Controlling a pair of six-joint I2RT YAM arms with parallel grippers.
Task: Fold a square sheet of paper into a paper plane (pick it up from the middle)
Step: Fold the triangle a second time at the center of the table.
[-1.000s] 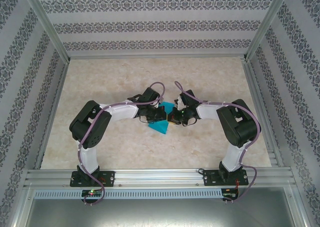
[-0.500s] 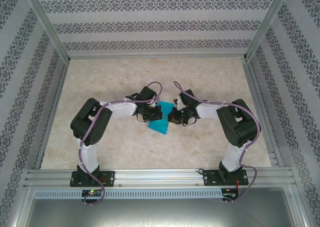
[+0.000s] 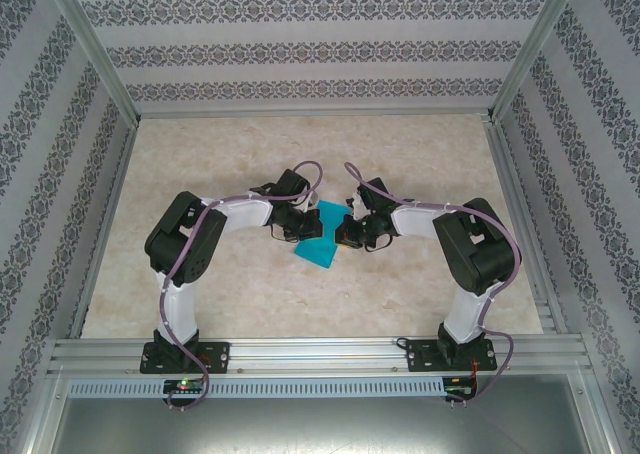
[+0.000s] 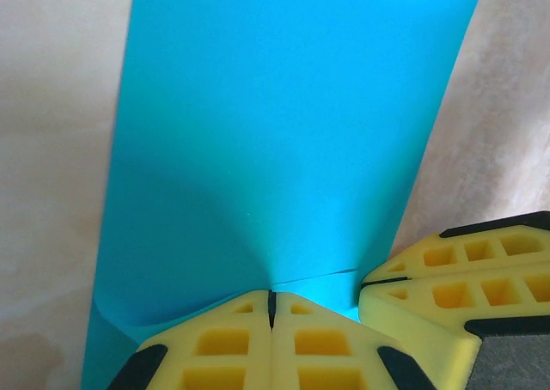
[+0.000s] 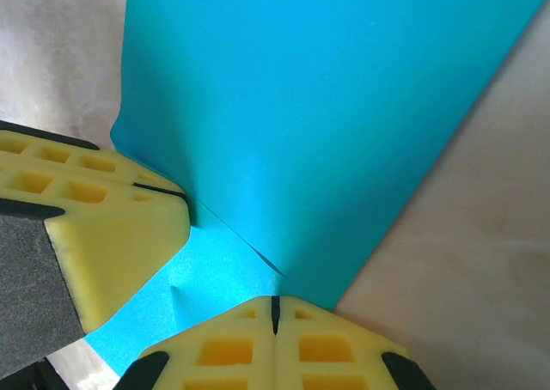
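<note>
Both arms are elbows-out with forearms angled inward, wrists meeting over the middle of the table (image 3: 250, 154). Left gripper (image 4: 271, 297) is clamped, tips together near the middle of the paper (image 4: 284, 132), and the sheet puckers into the seam. Right gripper (image 5: 275, 302) is likewise closed, nipping the paper where a crease runs in. The two grippers sit just beside each other, the teal paper between them. I can't tell how much of it is off the table.

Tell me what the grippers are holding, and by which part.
The left gripper and right gripper are both shut on the square sheet of paper, pinching it side by side near its middle.
</note>
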